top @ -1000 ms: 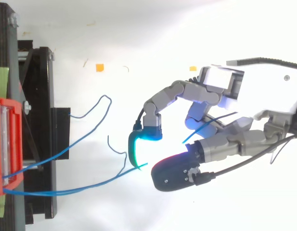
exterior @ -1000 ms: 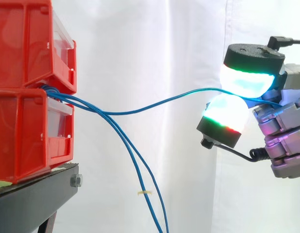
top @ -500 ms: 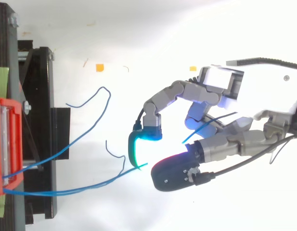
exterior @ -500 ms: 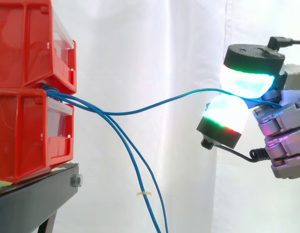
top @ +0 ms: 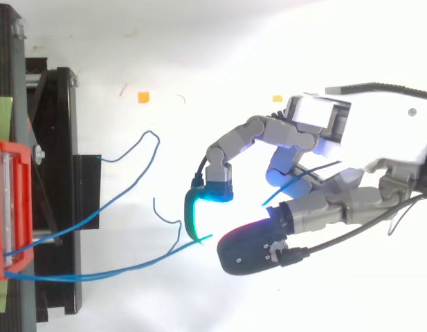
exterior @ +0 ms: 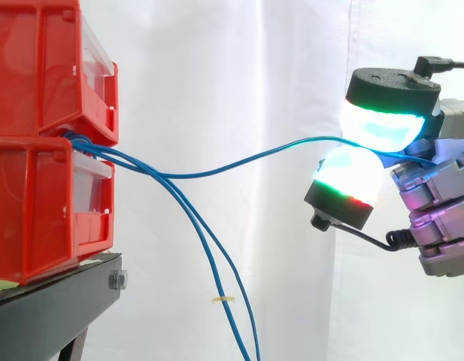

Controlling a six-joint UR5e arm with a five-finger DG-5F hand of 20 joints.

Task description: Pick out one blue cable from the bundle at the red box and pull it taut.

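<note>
the hand (exterior: pixel 442 226), at the right of the side view, pinches one blue cable (exterior: pixel 239 161) between two glowing fingertips (exterior: pixel 382 124), one above the other. the cable runs left in a shallow sag, not taut, to the bundle (exterior: pixel 85 144) at the seam between two stacked red bins (exterior: pixel 36 203) on the edge of a black stand (exterior: pixel 59 308). other blue cables (exterior: pixel 225 298) droop from the same bundle before a white curtain (exterior: pixel 239 68).

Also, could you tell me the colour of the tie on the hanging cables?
Pale yellow tie, best seen in the side view.
</note>
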